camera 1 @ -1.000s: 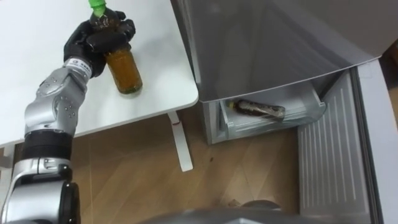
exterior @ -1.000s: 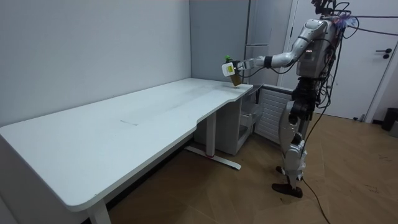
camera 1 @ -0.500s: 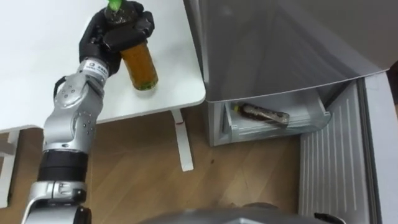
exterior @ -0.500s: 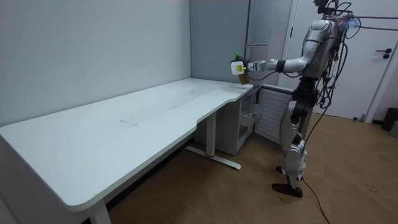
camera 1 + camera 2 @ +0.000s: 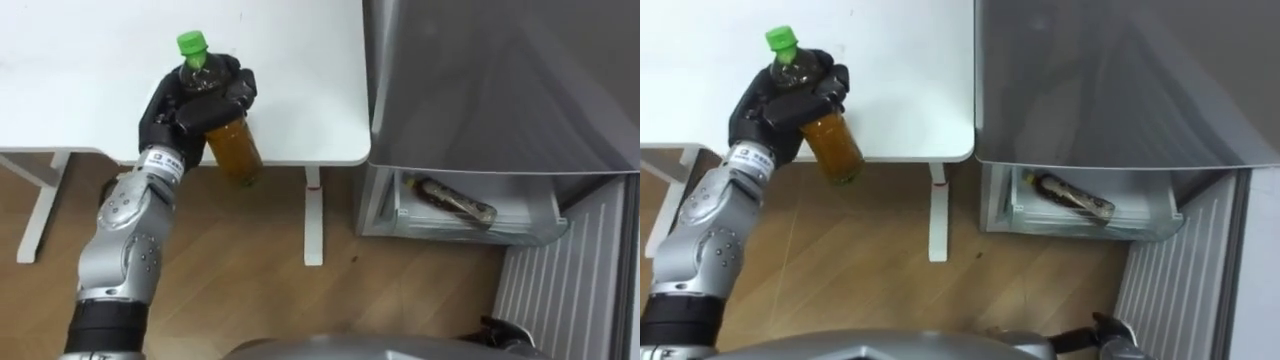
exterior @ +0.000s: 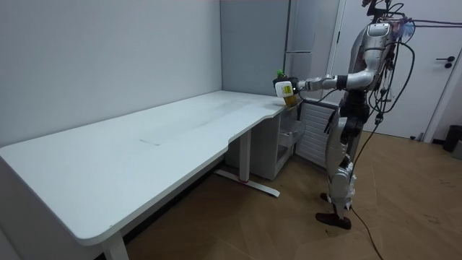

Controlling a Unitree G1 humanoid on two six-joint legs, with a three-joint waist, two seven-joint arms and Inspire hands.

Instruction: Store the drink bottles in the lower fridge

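Our left hand (image 5: pixel 190 105), curled round the neck of the tea bottle (image 5: pixel 235 155), holds it over the table (image 5: pixel 300 80) edge; we fear so high a grip could let it slip before the fridge drawer (image 5: pixel 470 228).

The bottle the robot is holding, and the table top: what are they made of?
Bottle: likely clear plastic, since the amber drink shows through; its green cap looks like matte plastic. Table top: smooth, even white, probably laminate, though the core is hidden.
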